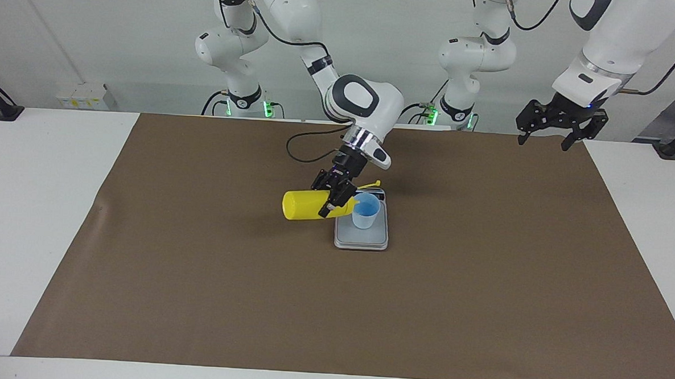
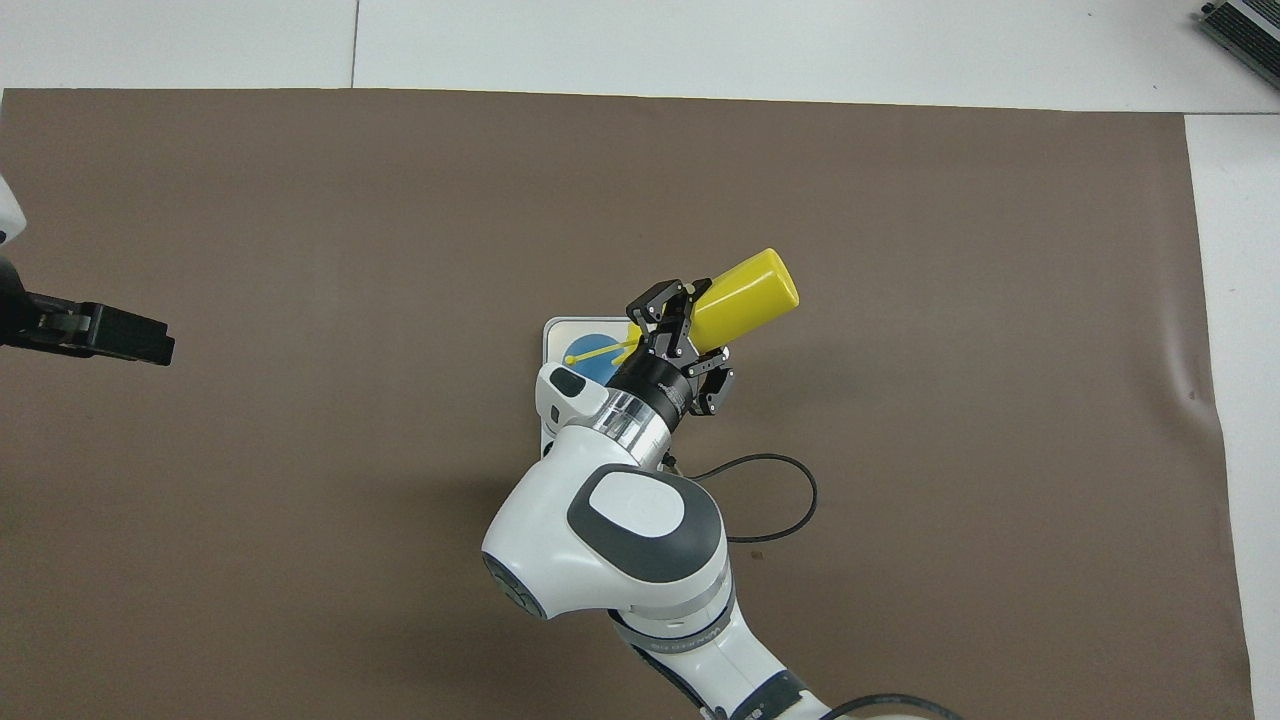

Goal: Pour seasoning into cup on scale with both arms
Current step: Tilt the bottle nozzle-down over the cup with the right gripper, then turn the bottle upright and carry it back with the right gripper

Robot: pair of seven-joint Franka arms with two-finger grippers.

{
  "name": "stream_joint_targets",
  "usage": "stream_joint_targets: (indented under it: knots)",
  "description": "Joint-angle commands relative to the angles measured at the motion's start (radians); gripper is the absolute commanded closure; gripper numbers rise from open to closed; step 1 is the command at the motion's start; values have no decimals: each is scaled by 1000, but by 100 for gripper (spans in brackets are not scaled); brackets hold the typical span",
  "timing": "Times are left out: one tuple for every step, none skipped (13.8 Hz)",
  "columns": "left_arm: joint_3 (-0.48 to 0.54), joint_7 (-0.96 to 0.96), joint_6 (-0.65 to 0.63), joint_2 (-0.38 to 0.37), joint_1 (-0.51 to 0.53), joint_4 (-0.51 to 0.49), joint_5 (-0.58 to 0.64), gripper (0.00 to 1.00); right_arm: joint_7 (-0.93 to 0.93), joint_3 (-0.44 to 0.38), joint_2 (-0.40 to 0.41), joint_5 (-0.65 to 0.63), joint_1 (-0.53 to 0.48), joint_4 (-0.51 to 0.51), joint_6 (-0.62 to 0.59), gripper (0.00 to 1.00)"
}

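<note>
My right gripper (image 1: 334, 201) (image 2: 672, 330) is shut on the yellow seasoning bottle (image 1: 304, 205) (image 2: 743, 295), gripping it near its neck. The bottle lies about level in the air, its nozzle end at the rim of the pale blue cup (image 1: 365, 211) (image 2: 590, 354). Its yellow cap strap (image 1: 370, 186) hangs over the cup. The cup stands upright on the silver-grey scale (image 1: 361, 239) (image 2: 556, 330) in the middle of the mat. Whether anything flows from the nozzle cannot be seen. My left gripper (image 1: 546, 137) (image 2: 130, 338) hangs open and idle over the left side of the mat.
A brown mat (image 1: 482, 264) covers most of the white table (image 1: 41, 199). A black cable (image 1: 305, 148) (image 2: 770, 500) from the right arm loops above the mat near the scale.
</note>
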Motion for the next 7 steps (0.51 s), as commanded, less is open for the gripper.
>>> stream_joint_targets:
  knots:
    - [-10, 6, -10, -18, 17, -15, -13, 0, -2, 10, -60, 53, -33, -18, 38, 100]
    - [-10, 6, -10, -18, 17, -15, -13, 0, -2, 10, -78, 87, -52, -19, 57, 100]
    - [-10, 6, -10, -18, 17, -15, -12, 0, -9, 10, -100, 113, -62, -24, 72, 100]
    - [-10, 6, -10, -18, 17, -15, -13, 0, -10, 10, -115, 129, -61, -27, 72, 100]
    - [-10, 6, -10, -18, 17, -15, -13, 0, -10, 10, -126, 142, -63, -30, 69, 100]
    - [-10, 6, -10, -19, 17, -15, -13, 0, -12, 10, -135, 170, -63, -31, 69, 100]
    - [-10, 6, -10, -18, 17, -15, -13, 0, -12, 10, -154, 199, -63, -36, 58, 100]
